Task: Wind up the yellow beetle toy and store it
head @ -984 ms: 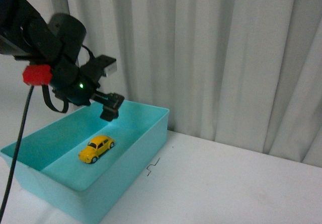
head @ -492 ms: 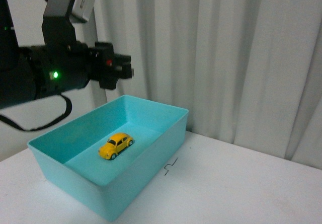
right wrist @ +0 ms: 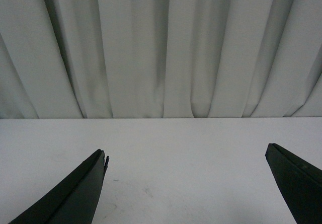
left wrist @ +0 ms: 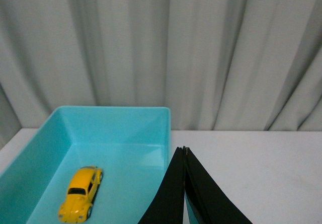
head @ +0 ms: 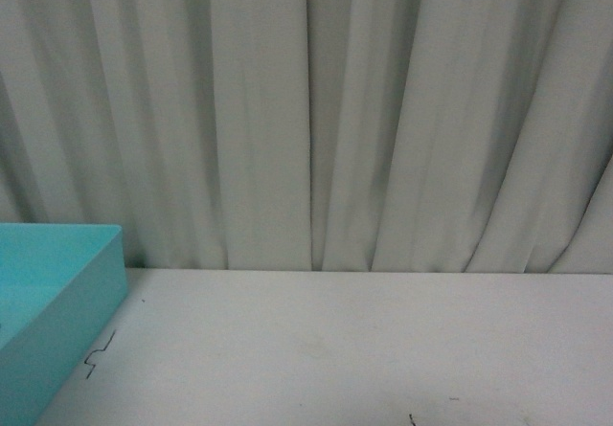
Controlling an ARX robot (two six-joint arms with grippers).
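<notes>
The yellow beetle toy rests on its wheels on the floor of a turquoise bin in the left wrist view. My left gripper is shut with nothing in it, its black fingers pressed together above the bin's wall, apart from the toy. In the right wrist view my right gripper stands wide open over bare white table, holding nothing. The front view shows only a corner of the turquoise bin at its left edge; the toy and both arms are out of that view.
A white table runs to a pale pleated curtain behind it. A small black squiggle mark lies on the table beside the bin.
The front view has swung to the right: the bin slid to its left edge and the toy left the frame. The left arm, seen above the bin earlier, is no longer in that view.
</notes>
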